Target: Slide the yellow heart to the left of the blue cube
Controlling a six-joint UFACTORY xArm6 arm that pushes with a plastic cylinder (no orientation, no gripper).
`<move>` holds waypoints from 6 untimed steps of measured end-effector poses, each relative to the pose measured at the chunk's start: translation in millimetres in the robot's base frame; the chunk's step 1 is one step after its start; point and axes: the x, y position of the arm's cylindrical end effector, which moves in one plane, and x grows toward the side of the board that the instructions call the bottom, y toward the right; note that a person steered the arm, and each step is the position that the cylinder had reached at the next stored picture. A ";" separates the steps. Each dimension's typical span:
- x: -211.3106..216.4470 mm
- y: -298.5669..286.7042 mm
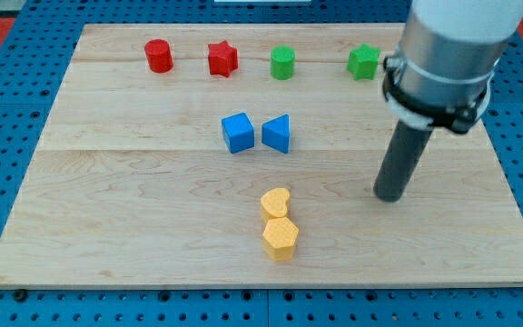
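The yellow heart (276,202) lies in the lower middle of the wooden board (107,209), touching a yellow hexagon (281,237) just below it. The blue cube (238,133) sits above it, near the board's middle, with a blue triangular block (277,133) close on its right. My tip (389,195) rests on the board well to the right of the yellow heart, at about the same height in the view. It touches no block.
Along the view's top stand a red cylinder (159,56), a red star (222,59), a green cylinder (282,63) and a green star (363,62). The arm's grey body (452,45) hangs over the top right corner.
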 end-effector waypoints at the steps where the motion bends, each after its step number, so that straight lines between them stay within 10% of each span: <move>1: 24.8 -45.3; 4: -6.0 -197.2; 6: -64.8 -200.0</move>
